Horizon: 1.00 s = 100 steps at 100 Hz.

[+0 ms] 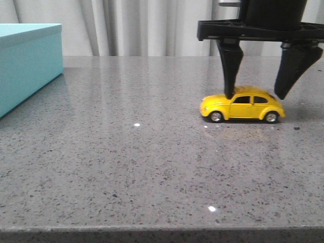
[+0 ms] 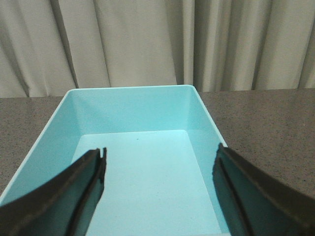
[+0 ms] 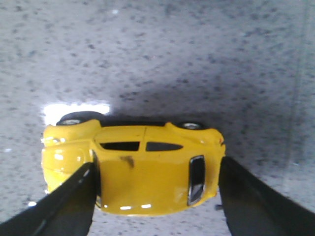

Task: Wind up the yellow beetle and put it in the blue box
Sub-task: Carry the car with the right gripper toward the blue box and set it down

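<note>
At the far left of the speckled grey surface (image 1: 126, 167) stands the blue box (image 1: 28, 63), lidless; the left pincer (image 2: 160, 182) points spread and nearly level toward its bare inside from in front. Well to the right, the yellow beetle (image 1: 242, 105) sits on its wheels, the right pincer (image 1: 258, 91) spread astride it, one finger over the bonnet, the other at the tail.

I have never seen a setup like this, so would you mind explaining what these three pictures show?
It is a two-armed robot at a speckled grey table. The front camera looks forward over the table: the right gripper, jaws open, straddles the yellow beetle, whose wheels rest on the table. The blue box stands far left. The other two cameras sit on the wrists. The right one looks down on the car; the left gripper, also open, points toward the empty box from in front of it. Nothing is held.
</note>
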Tool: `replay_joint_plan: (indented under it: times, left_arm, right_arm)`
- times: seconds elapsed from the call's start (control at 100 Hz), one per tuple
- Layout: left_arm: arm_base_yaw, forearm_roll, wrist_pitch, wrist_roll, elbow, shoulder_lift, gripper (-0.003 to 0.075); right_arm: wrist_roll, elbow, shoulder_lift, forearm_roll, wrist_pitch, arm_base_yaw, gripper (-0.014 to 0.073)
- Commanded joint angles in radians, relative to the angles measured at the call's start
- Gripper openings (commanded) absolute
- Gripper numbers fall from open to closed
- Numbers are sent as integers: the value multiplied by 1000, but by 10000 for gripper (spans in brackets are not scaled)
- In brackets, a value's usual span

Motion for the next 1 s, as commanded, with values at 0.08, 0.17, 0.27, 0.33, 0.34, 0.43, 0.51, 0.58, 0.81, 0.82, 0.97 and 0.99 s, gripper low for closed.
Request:
replay_joint_plan:
  times: [0.08,0.17,0.27,0.33,0.34,0.43,0.51,0.58,0.81,0.82,0.97,0.99]
  left_arm:
    - [-7,-4,-78,0,-37,12,456]
    - [-7,-4,-78,0,-37,12,456]
    - [-7,-4,-78,0,-37,12,456]
    - [-7,-4,-78,0,-37,12,456]
    - [-7,-4,-78,0,-37,12,456]
    - [-7,-4,-78,0,-37,12,456]
    - [-7,-4,-78,0,-37,12,456]
    - [-7,-4,-78,0,-37,12,456]
    - [-7,-6,-125,0,-37,12,438]
    - [-7,-6,-123,0,-37,12,438]
    - [-7,-6,-140,0,-35,12,438]
    - [-7,-6,-140,0,-35,12,438]
  right_arm:
    - [-2,-24,-43,-91,73,-49,517]
    - [-3,-24,-43,-132,116,-76,517]
    - [-5,-24,-43,-170,153,-99,517]
    - [-9,-24,-44,-184,163,-106,517]
    - [-12,-24,-44,-186,163,-108,517]
    - [-14,-24,-44,-200,163,-111,517]
    - [-33,-26,-64,-170,148,-107,517]
    - [-43,-26,-116,-117,105,-88,517]
    - [-78,-26,-303,-47,59,-26,517]
    - [-78,-26,-311,-47,54,-24,517]
    - [-78,-24,-363,-47,21,-2,517]
    - [-78,-24,-366,-47,17,0,517]
